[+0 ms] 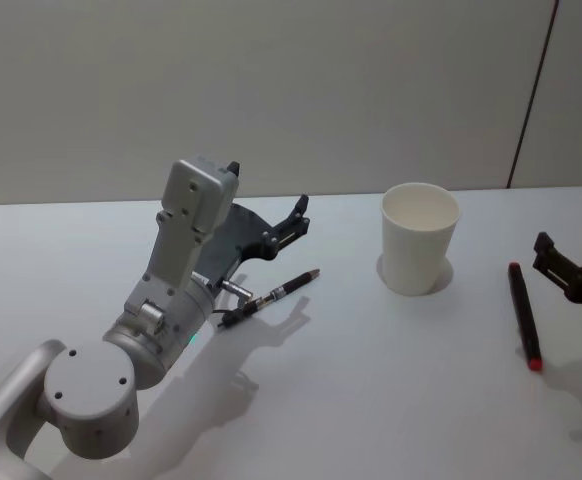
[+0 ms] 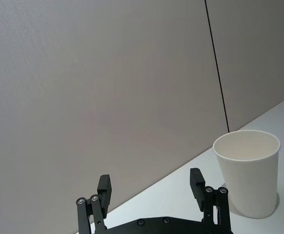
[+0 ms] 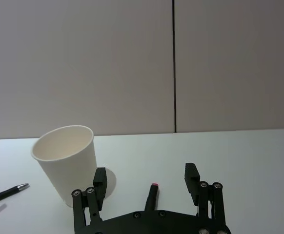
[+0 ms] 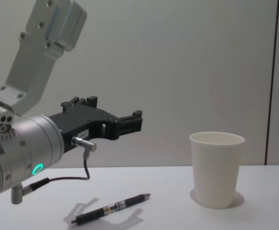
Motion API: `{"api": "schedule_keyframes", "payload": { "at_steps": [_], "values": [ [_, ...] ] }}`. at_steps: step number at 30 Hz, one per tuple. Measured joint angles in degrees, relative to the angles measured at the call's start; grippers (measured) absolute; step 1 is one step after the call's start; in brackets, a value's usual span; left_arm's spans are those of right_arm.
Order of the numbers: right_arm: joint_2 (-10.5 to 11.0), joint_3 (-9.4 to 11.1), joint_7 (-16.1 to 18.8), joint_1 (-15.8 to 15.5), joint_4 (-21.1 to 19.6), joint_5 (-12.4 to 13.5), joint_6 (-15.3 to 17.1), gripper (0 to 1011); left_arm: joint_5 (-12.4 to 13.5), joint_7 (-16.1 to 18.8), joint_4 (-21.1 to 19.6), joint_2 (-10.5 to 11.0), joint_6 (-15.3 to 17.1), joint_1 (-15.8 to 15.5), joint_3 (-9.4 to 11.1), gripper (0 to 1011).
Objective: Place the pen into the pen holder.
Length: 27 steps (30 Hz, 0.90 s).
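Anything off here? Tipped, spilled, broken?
Nothing stands out. Paper cup upright; black pen and red-tipped pen lie flat on the table either side of it. Left gripper and right gripper open, one near each pen.

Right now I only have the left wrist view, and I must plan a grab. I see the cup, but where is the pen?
Observer: A black pen lies flat on the table, to the left of the cup.
Operator: How does my gripper sit relative to it?
Observer: The left gripper hangs open above the black pen, clear of it.
Operator: What's the red bit at my edge?
Observer: That's the end of a second pen, dark with a red end. It lies to the right of the cup, by the open right gripper.
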Motion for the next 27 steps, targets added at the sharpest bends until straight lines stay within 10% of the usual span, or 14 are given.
{"api": "schedule_keyframes", "payload": {
  "at_steps": [27],
  "values": [
    [-5.9, -3.3, -3.3, 6.6, 7.3, -8.3, 12.9, 1002, 0.0, 0.0, 0.0, 0.0, 0.0, 0.0, 0.0, 1001]
  ]
}}
